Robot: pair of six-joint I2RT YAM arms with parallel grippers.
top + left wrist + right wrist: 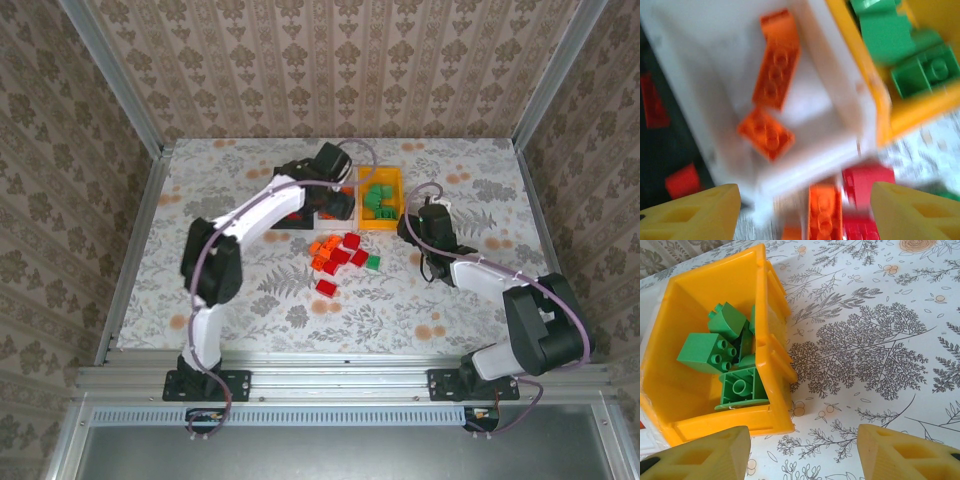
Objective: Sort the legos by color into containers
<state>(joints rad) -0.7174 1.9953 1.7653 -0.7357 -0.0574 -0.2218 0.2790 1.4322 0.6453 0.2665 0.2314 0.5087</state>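
Partly sorted — green legos (722,347) in the yellow bin (715,285), orange legos (775,60) in the white bin (825,105), toward the far edge of the table (250,290); a mixed pile (338,258) waits mid-table. The left gripper (805,210) and right gripper (805,450) — both spread, empty.

A flower-patterned table (250,300) carries a black bin (662,150), a white bin (825,95) and a yellow bin (381,226) side by side; loose red, orange and green bricks (338,258) lie just in front.
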